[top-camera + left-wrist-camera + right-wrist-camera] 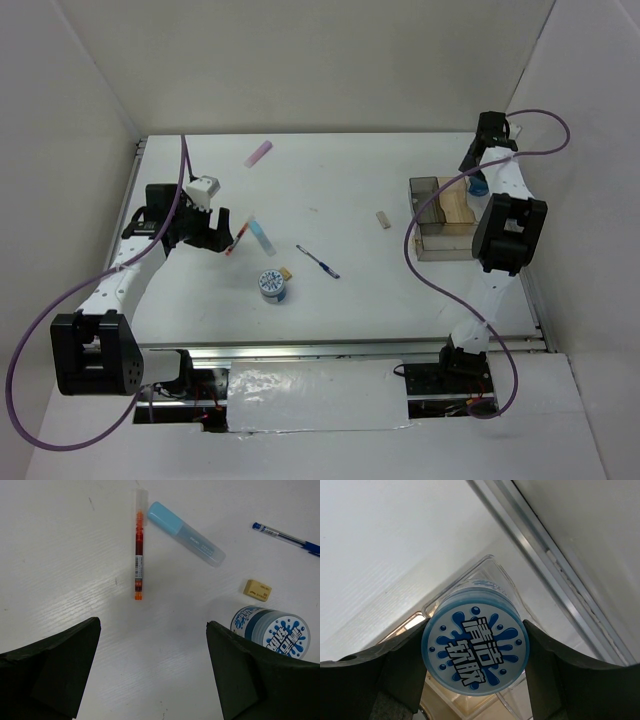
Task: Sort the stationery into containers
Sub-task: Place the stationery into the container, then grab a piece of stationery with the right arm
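Note:
My right gripper (pixel 476 176) is shut on a round blue-white jar (pixel 475 647), held just above the far right corner of the clear compartment tray (pixel 440 250); the tray's clear corner (pixel 492 565) shows behind the jar. My left gripper (pixel 153 625) is open and empty above the table, just short of the red pen (pixel 138 550) and the light-blue bar (pixel 186 534). The second jar (pixel 272 630), tan cube (pixel 257 590) and blue pen (pixel 287 539) lie to its right. A pink bar (pixel 259 153) lies at the far left, and a beige block (pixel 382 219) lies left of the tray.
The tray has a smoky-grey section (pixel 424 198) at its far left and tan pieces (pixel 456 207) inside. White walls close in the table on three sides. A metal rail (pixel 560 575) runs along the table's right edge beside the tray.

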`<action>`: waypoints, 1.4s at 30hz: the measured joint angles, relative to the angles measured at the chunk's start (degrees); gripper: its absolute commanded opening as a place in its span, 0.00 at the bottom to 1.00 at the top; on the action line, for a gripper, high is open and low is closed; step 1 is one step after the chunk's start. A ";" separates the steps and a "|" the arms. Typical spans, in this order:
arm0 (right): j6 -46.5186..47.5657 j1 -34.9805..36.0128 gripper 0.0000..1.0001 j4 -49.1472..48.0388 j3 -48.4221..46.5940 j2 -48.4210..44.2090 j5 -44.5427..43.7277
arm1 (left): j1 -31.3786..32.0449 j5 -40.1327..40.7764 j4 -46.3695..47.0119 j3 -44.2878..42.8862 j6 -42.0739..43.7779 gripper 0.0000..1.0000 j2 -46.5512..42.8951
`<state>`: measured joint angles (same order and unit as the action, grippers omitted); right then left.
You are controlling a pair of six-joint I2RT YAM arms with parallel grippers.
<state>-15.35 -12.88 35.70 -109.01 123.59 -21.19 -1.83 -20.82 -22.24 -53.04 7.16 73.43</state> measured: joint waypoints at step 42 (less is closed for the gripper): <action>8.74 2.01 0.91 -1.33 7.56 -9.44 14.95 | -1.51 -0.81 -0.61 0.68 0.11 0.99 -3.26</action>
<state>-6.61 -10.87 34.37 -101.45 114.15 -6.24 -3.33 -21.63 -22.85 -52.36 7.27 70.17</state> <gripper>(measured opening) 0.902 0.993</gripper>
